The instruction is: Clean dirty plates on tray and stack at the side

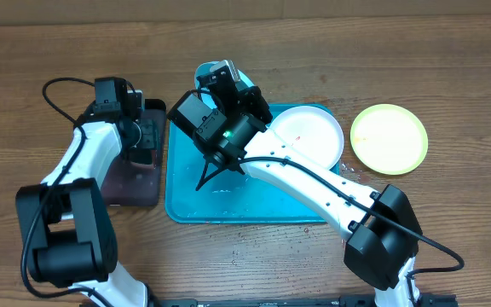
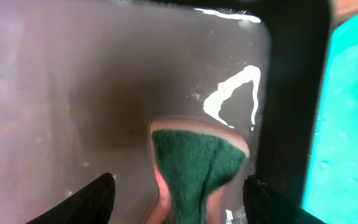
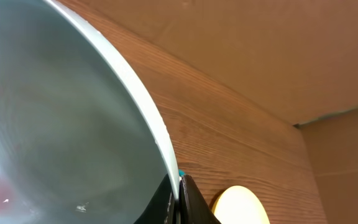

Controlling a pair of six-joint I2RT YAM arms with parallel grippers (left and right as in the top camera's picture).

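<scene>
My right gripper (image 1: 228, 85) is shut on the rim of the light cyan plate (image 1: 201, 72) and holds it tilted on edge over the far left corner of the turquoise tray (image 1: 254, 205). In the right wrist view the cyan plate (image 3: 55, 112) fills the left side, pinched between the fingers (image 3: 178, 199). The white plate (image 1: 314, 132), with a small red smear, lies in the tray's far right corner. The yellow-green plate (image 1: 389, 138) lies on the table to the right and also shows in the right wrist view (image 3: 241, 208). My left gripper (image 2: 188, 202) is open around a green-and-pink sponge (image 2: 194, 165).
A narrow black tray (image 1: 130, 183) lies left of the turquoise tray, with the left gripper (image 1: 143, 141) over it. Its wet floor (image 2: 73, 93) shows white glints of reflected light. The turquoise tray's edge (image 2: 353, 124) shows at the right of the left wrist view.
</scene>
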